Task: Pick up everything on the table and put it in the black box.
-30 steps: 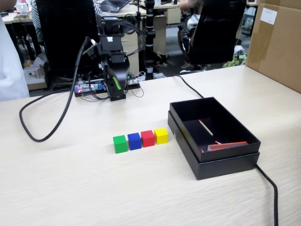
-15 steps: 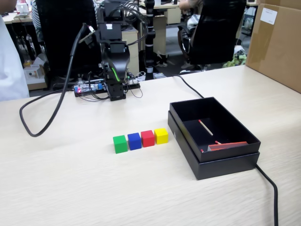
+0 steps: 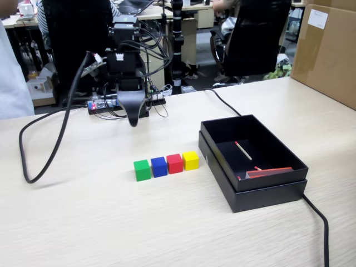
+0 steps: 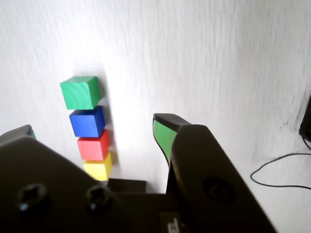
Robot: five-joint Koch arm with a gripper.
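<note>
Cubes [image 3: 166, 164] sit in a row beside the black box [image 3: 253, 161]; tool [image 4: 92, 128] released, empty; no legible writing.

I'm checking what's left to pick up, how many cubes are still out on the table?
4, in one touching row on the table left of the black box in the fixed view: green cube, blue cube, red cube, yellow cube. None shows inside the box.
</note>
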